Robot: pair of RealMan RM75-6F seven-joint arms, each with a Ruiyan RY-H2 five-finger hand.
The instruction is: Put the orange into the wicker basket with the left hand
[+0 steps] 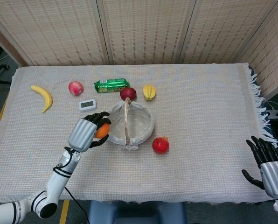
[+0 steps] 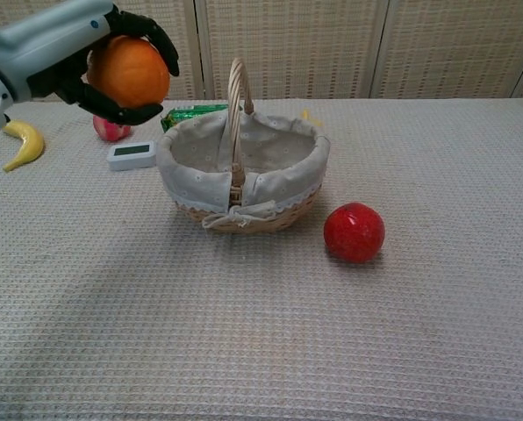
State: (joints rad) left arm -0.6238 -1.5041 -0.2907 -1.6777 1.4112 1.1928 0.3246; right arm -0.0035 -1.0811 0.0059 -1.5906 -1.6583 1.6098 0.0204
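On the cloth-covered table lie one basket, one banana, one peach, one green packet, one small white timer, one dark red apple just behind the basket, one yellow fruit beside that apple, and one pomegranate near the basket's front right. One orange is off the table, gripped in the left hand, whose dark fingers wrap around it from above and below. In the head view that hand sits just left of the basket's rim, with the orange close against the lining's edge; in the chest view it is raised well above the tabletop, left of the handle, so whether the orange is over the rim yet is hard to judge. The left forearm slants up from the table's near edge toward the basket. The right hand hangs off the table's near right corner, holding nothing, fingers spread and pointing up. The basket's lined interior holds no fruit.
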